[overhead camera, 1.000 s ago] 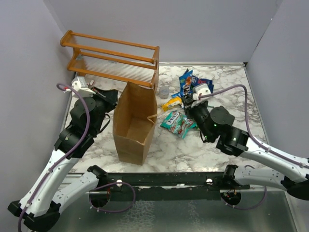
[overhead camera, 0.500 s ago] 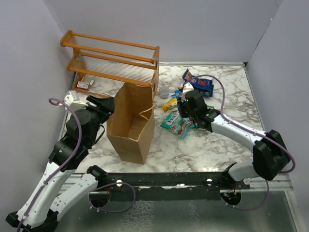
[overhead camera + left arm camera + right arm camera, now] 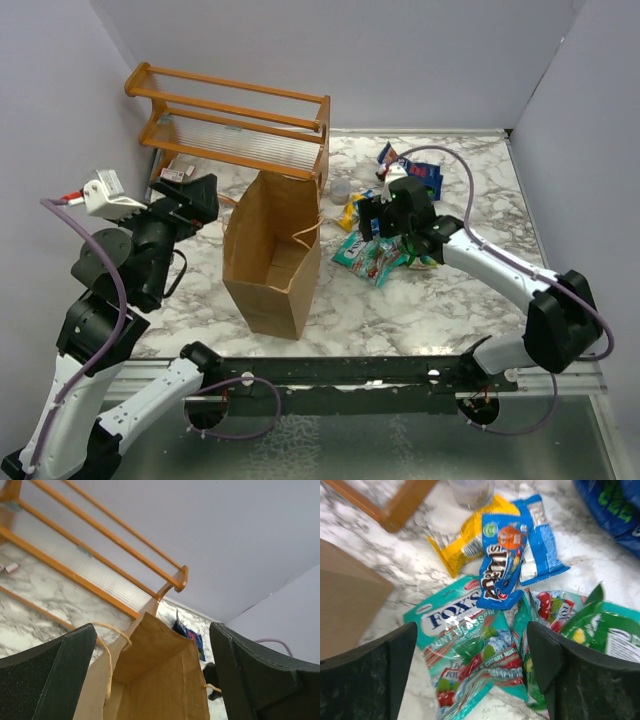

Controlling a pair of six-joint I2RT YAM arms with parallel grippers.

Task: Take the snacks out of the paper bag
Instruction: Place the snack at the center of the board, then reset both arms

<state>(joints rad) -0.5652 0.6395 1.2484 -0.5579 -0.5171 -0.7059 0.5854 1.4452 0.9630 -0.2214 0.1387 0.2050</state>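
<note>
The brown paper bag [image 3: 272, 255] stands upright with its mouth open, and no packet shows inside it [image 3: 160, 680]. My left gripper [image 3: 190, 197] hangs open just left of the bag and above its rim, touching nothing; in the left wrist view [image 3: 152, 627] it looks down into the bag. The snacks [image 3: 375, 255] lie on the marble to the right of the bag. My right gripper [image 3: 380, 225] hovers open over them [image 3: 470, 630]. Below it are a teal mint packet [image 3: 465, 640], a blue chocolate packet [image 3: 500, 575], a yellow packet [image 3: 465, 545] and a green packet [image 3: 605, 630].
An orange wooden rack [image 3: 230, 125] stands behind the bag, close to its back edge. A small clear cup [image 3: 341, 188] sits by the rack's leg. Larger blue bags [image 3: 415, 175] lie at the back right. Walls close in on the left, back and right.
My left gripper has opened, let go of the bag's left side and drawn back up and to the left. My right gripper has come down over the snack pile and opened. The bag shifted slightly left.
</note>
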